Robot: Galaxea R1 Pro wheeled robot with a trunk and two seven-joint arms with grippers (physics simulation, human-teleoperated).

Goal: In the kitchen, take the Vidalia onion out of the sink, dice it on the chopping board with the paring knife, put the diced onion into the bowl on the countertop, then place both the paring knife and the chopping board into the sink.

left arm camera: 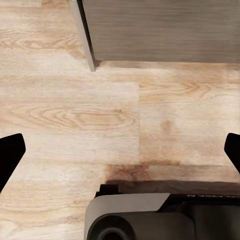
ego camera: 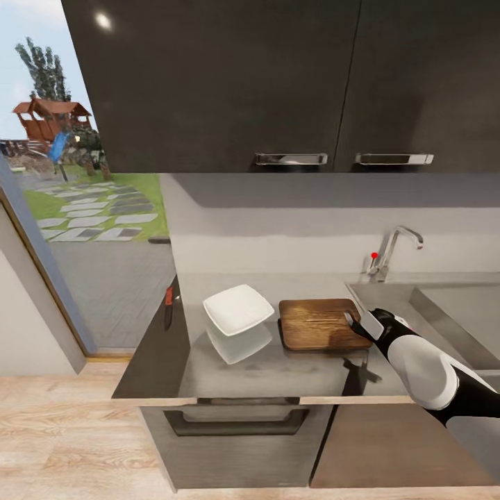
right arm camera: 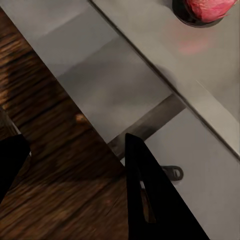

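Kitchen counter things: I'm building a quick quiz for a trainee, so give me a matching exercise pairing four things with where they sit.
Things:
1. bowl
2. chopping board
3. paring knife
4. Vidalia onion

Places:
A. at the countertop's far left edge
B. over the dark drain in the sink
C. between the knife and the board
D. beside the sink's drainboard, under the right gripper

Pairs: 1-C, 2-D, 3-A, 4-B

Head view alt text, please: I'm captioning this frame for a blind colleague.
The robot's right hand hovers at the right edge of a dark wooden chopping board on a grey countertop, a white bowl just left of it. The sink and tap lie right; dark cabinets hang above.
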